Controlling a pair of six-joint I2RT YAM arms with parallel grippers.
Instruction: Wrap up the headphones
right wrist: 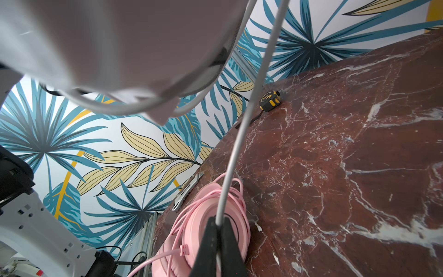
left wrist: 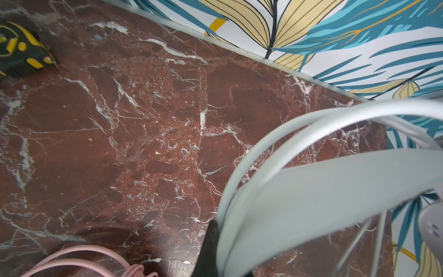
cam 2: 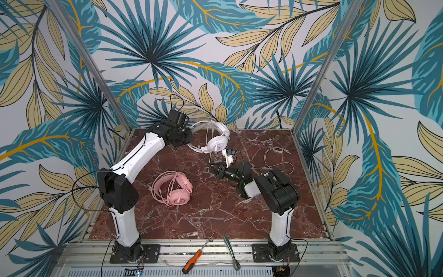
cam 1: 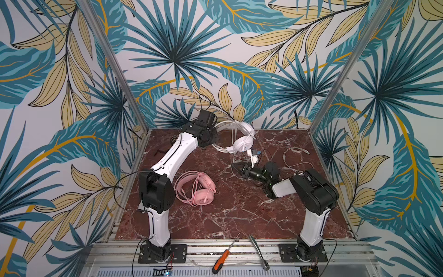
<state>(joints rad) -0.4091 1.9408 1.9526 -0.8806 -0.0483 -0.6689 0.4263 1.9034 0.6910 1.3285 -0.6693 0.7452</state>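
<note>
The white headphones (cam 1: 243,141) hang tilted above the back of the table, and my left gripper (cam 1: 215,138) is shut on their headband (left wrist: 323,191). Their thin white cable (right wrist: 242,134) runs down to my right gripper (cam 1: 233,166), which is shut on it; in the right wrist view the cable is pinched at the fingertips (right wrist: 218,224). Part of the cable loops around the headband. The pink headphones (cam 1: 196,189) lie on the table near the left arm, their pink cable (cam 2: 167,189) wound around them. In the left wrist view only one black finger (left wrist: 208,247) shows beside the headband.
A loose white cable (cam 1: 294,156) lies at the back right. A black and yellow tape measure (right wrist: 271,100) sits at the back left corner. An orange-handled screwdriver (cam 1: 223,260) and a ratchet wrench (cam 1: 259,251) rest on the front rail. The table (cam 1: 239,215) is red marble.
</note>
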